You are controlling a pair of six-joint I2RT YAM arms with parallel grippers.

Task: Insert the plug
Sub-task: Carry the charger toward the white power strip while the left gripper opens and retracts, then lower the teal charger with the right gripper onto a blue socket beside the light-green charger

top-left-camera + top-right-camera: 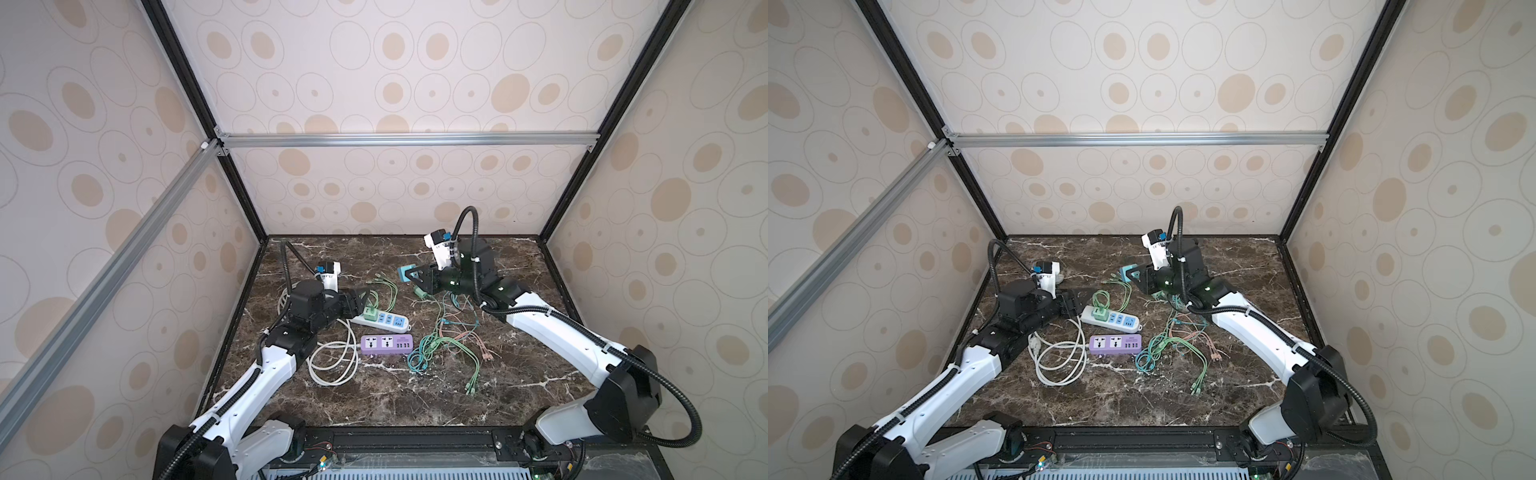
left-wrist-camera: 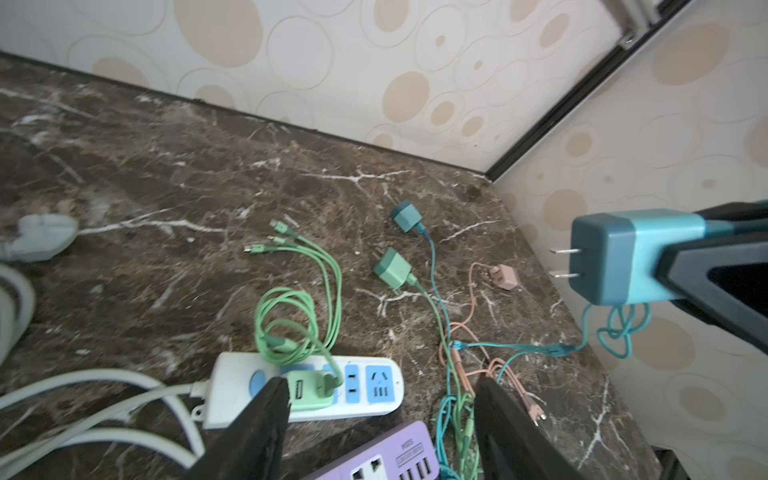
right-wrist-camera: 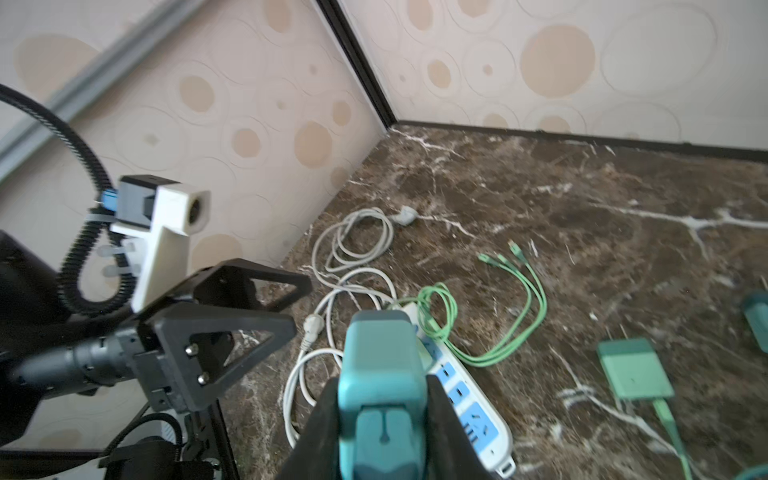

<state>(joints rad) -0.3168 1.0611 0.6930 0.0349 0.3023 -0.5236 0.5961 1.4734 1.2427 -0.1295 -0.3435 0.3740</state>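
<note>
A lab test booth: aluminium frame [image 1: 407, 139], wallpapered panels [image 1: 415, 62], marble-look tabletop [image 1: 374, 399].

White arm links [image 1: 270, 370], black joints [image 1: 309, 307], corrugated cables [image 3: 66, 270]

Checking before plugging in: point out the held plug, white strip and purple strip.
held plug [image 2: 611, 257]: left wrist view, body.
white strip [image 1: 395, 321]: in a top view, blue sockets.
purple strip [image 1: 386, 344]: in a top view, top face.
</note>
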